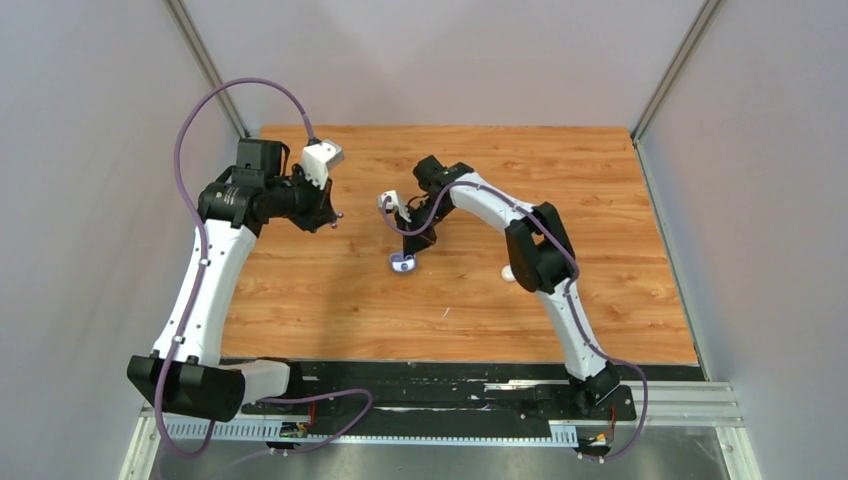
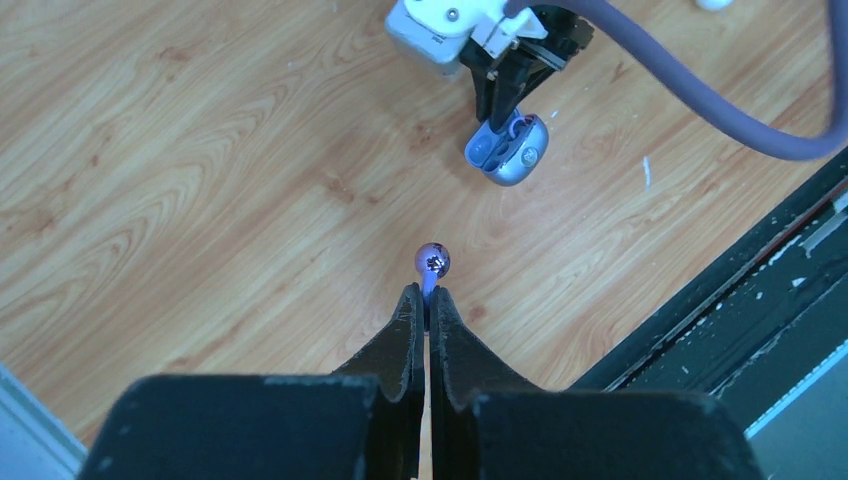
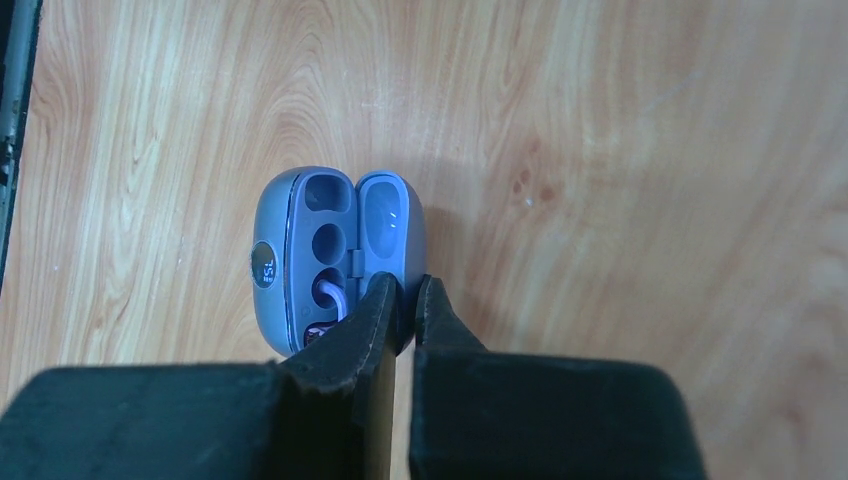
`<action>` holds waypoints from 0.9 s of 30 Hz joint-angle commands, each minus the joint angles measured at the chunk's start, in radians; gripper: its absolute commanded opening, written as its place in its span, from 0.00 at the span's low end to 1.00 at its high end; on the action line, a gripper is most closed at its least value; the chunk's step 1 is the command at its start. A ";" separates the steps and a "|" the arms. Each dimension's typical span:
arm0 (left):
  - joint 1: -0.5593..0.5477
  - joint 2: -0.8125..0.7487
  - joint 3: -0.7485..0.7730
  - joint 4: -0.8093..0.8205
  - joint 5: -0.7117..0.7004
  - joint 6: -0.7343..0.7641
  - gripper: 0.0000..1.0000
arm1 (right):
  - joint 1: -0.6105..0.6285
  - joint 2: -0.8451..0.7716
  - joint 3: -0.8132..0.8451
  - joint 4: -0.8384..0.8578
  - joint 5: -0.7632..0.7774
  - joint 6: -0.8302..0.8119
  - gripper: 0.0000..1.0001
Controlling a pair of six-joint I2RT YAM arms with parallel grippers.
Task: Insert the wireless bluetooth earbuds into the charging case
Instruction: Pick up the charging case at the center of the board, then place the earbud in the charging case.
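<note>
My left gripper (image 2: 427, 293) is shut on the stem of a dark purple earbud (image 2: 432, 262) and holds it above the wood table, left of the case. The bud shows as a tiny dot at the fingertips in the top view (image 1: 339, 214). The grey-blue charging case (image 3: 305, 250) lies open on the table, its lid (image 3: 388, 225) swung out to the back. My right gripper (image 3: 405, 285) is shut on the near edge of that lid. A pale purple stem (image 3: 330, 295) sits in the case's near slot; the far slot is empty. In the top view the case (image 1: 402, 263) lies under the right gripper (image 1: 412, 247).
A small white object (image 1: 508, 272) lies on the table beside the right forearm. It also shows at the top edge of the left wrist view (image 2: 715, 3). A black rail (image 1: 450, 385) runs along the table's near edge. Grey walls close in three sides.
</note>
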 commanded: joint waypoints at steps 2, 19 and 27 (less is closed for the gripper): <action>0.007 0.015 0.002 0.133 0.171 -0.019 0.00 | 0.007 -0.407 -0.167 0.271 0.184 0.089 0.00; -0.100 0.187 0.220 0.174 0.339 0.124 0.00 | 0.083 -0.940 -0.771 0.978 0.530 -0.221 0.00; -0.120 0.169 0.210 0.218 0.424 0.117 0.00 | 0.097 -0.936 -0.755 0.940 0.550 -0.242 0.00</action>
